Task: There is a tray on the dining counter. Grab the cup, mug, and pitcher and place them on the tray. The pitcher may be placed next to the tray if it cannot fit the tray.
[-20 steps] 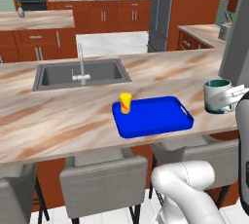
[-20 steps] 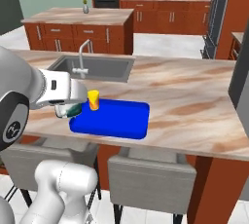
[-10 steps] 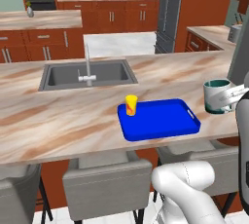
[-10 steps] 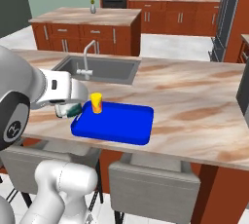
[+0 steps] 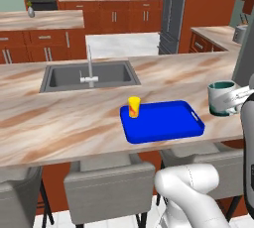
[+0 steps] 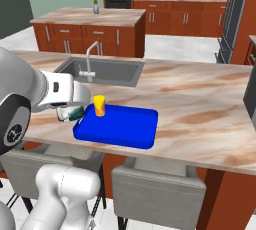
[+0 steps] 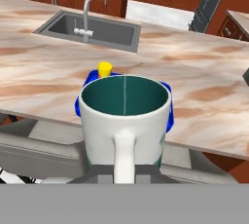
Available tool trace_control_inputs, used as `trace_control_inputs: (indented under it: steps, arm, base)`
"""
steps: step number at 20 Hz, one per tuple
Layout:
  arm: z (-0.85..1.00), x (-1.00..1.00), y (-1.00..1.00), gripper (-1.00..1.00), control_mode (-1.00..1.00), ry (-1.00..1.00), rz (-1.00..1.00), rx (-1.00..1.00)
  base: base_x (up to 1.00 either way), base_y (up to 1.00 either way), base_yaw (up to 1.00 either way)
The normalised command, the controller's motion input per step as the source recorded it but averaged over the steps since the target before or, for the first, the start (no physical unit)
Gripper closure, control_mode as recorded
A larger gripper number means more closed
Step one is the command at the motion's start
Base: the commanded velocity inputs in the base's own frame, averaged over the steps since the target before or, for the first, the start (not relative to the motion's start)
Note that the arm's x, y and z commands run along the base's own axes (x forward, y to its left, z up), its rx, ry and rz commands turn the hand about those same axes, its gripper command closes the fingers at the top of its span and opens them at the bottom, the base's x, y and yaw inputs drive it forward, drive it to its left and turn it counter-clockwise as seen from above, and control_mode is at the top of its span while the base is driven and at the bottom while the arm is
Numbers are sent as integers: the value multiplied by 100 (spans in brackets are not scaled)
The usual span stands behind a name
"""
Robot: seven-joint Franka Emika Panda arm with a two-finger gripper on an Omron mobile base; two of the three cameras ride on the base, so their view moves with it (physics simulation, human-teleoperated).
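Observation:
My gripper (image 7: pixel 125 175) is shut on the mug (image 7: pixel 125 121), a white mug with a dark teal inside and its handle toward the hand. The mug (image 5: pixel 222 98) hangs upright in the air on my side of the dining counter (image 5: pixel 59 123), short of its front edge. Behind the mug (image 6: pixel 70 113) lies the blue tray (image 5: pixel 166 125) on the counter near that edge. The yellow cup (image 5: pixel 134 107) stands upright in the tray's far left corner. In the hand view the tray (image 7: pixel 79 102) and the cup (image 7: pixel 104 68) show past the mug's rim. The pitcher is out of view.
A steel sink (image 5: pixel 89 76) with a faucet (image 5: pixel 90 68) is set into the counter behind the tray. Grey stools (image 5: pixel 109 185) stand under the counter's front edge. Bare marbled counter (image 6: pixel 200 119) stretches right of the tray. Cabinets and an island stand further back.
The whole picture has shifted, so the base has driven and turned a little. The mug stays in my shut gripper. The cup and tray keep their places on the counter.

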Motion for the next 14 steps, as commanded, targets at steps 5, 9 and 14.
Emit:
trace_control_inputs:
  steps: [5, 9, 14]
  arm:
    - [0, 0, 0, 100, 100, 0, 0, 0]
    - [-10, 53, 0, 100, -100, 0, 0, 0]
    - [-23, 61, 0, 100, -100, 0, 1, 0]
  base:
    - [38, 0, 0]
    - [0, 0, 0]
    - [0, 0, 0]
